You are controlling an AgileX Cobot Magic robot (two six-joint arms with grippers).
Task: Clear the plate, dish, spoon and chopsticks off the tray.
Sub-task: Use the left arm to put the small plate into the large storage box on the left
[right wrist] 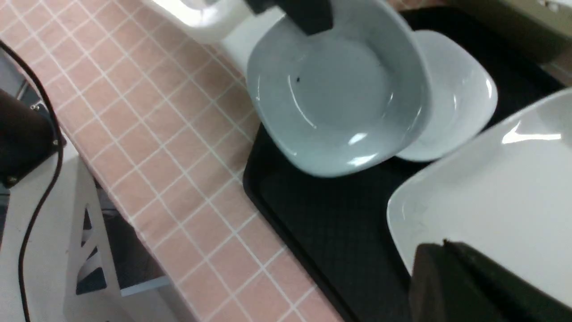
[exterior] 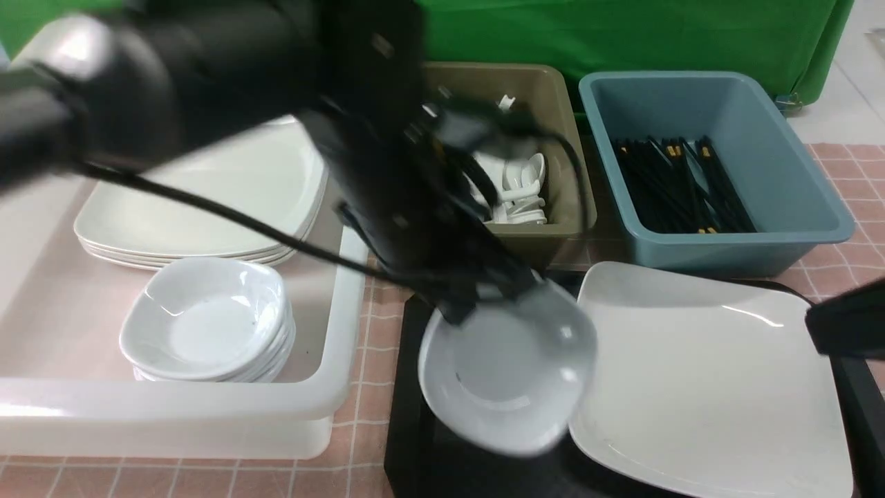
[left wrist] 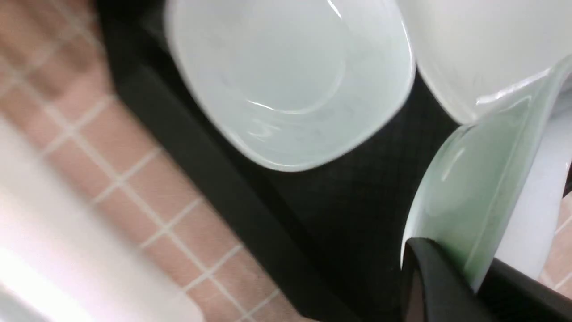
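Note:
My left gripper (exterior: 477,301) is shut on the rim of a small white dish (exterior: 508,373) and holds it tilted above the left part of the black tray (exterior: 408,429). In the left wrist view the dish's rim (left wrist: 469,201) sits between the fingers. A second dish (right wrist: 456,103) lies on the tray under it. The large white square plate (exterior: 712,387) rests on the tray's right part. My right gripper (right wrist: 444,246) is shut and empty by the plate's right edge. No spoon or chopsticks show on the tray.
A white bin (exterior: 332,408) at the left holds stacked plates (exterior: 200,200) and stacked dishes (exterior: 207,325). An olive bin (exterior: 553,104) behind the tray holds white spoons (exterior: 518,194). A blue bin (exterior: 795,180) holds black chopsticks (exterior: 684,187). The cloth is pink-checked.

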